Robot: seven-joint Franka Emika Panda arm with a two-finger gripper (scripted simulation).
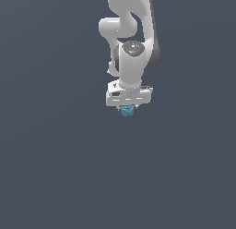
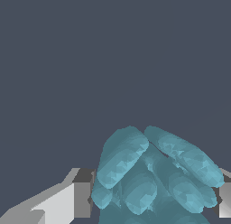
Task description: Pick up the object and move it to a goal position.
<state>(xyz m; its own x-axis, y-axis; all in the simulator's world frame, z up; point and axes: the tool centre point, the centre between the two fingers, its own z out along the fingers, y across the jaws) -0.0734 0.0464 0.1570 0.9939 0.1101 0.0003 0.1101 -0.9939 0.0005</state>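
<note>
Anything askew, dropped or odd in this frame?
Nothing stands out. The teal lumpy object sits between the fingers of the white pincer, one on each side of it. Nothing else is visible around it.

The arm looks smooth, glossy white plastic; the teal object is lumpy, faceted and opaque; the gripper's fingers are matt grey-white.

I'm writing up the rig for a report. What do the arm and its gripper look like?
The arm is glossy white with rounded, bulbous joints and dark grey sections along the exterior view's right side. A grey cap tops the wrist joint. The gripper has a wide, flat white body with small dark details. In the wrist view its fingers are blocky, white and grey. No cables or readable markings show.
</note>
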